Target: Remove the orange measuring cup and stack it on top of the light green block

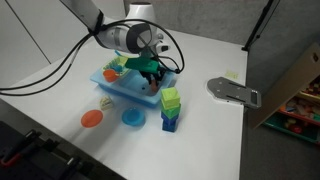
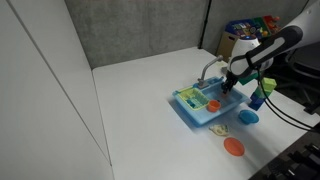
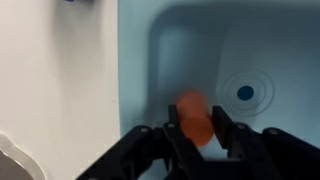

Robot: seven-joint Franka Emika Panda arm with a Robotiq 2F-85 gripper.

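Note:
In the wrist view the orange measuring cup (image 3: pixel 192 108) sits between my two black fingers. My gripper (image 3: pixel 196 128) is shut on it, just above the pale blue basin of a toy sink (image 3: pixel 270 50), near the drain (image 3: pixel 245 93). In both exterior views the gripper (image 1: pixel 150 76) (image 2: pixel 229 88) hangs over the blue toy sink (image 1: pixel 115 82) (image 2: pixel 192 110). The light green block (image 1: pixel 170 99) (image 2: pixel 258 89) stands on top of a darker green block and two blue blocks (image 1: pixel 170 121) (image 2: pixel 257 102), beside the sink and a short way from the gripper.
A flat orange disc (image 1: pixel 92 118) (image 2: pixel 233 147) and a blue bowl (image 1: pixel 132 118) (image 2: pixel 247 117) lie on the white table in front of the sink. A grey metal piece (image 1: pixel 232 92) lies off to the side. Small toys sit beside the basin.

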